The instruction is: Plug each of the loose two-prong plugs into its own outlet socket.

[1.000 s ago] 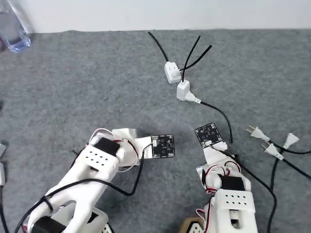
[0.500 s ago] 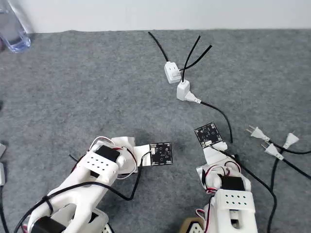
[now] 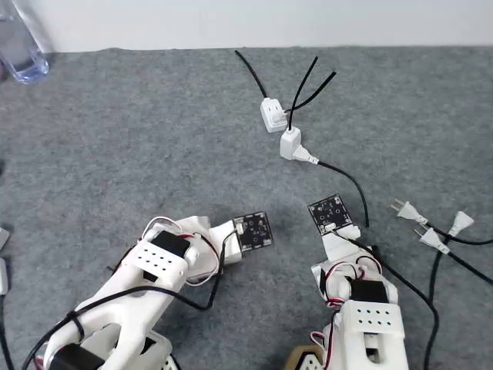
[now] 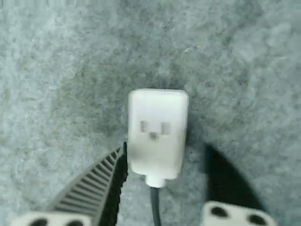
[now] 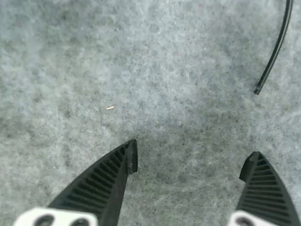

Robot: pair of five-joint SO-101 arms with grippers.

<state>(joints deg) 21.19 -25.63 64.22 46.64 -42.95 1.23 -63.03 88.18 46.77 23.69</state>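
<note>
Three loose plugs lie on the right of the tabletop (image 3: 139,139), well apart from every socket. The inner plug (image 3: 402,209) points its two bare prongs left, the near plug (image 3: 430,240) sits just beside it, and the outer plug (image 3: 461,223) is closest to the right edge. None is held.

Far of centre, a seated plug (image 3: 306,157) appears pushed into the middle socket (image 3: 290,142), so I judge that pairing done. The far socket (image 3: 272,114), just beside it, also has a plug in it. The near socket (image 4: 157,129) lies face up inside the left claw (image 4: 165,151), with its two slots and round hole uncovered. That claw is partly open around it, one ribbed finger (image 4: 106,181) against its side, and it is not squeezing as far as I can tell. The right claw (image 5: 193,150) hangs wide over bare carpet and holds nothing, with a cord end (image 5: 257,91) lying far of it.

Most of the job seems left: three plugs to lift and seat, and three sockets showing free.

Plugs and sockets are smooth white moulded plastic. The sockets are blocky with rounded corners and the plugs are tapered. The cords are thin, black and loosely curved. The tabletop is covered in a short, grey, felt-like nap that probably resists sliding. The claw fingers are black with ridged inner faces, set on white bodies.
</note>
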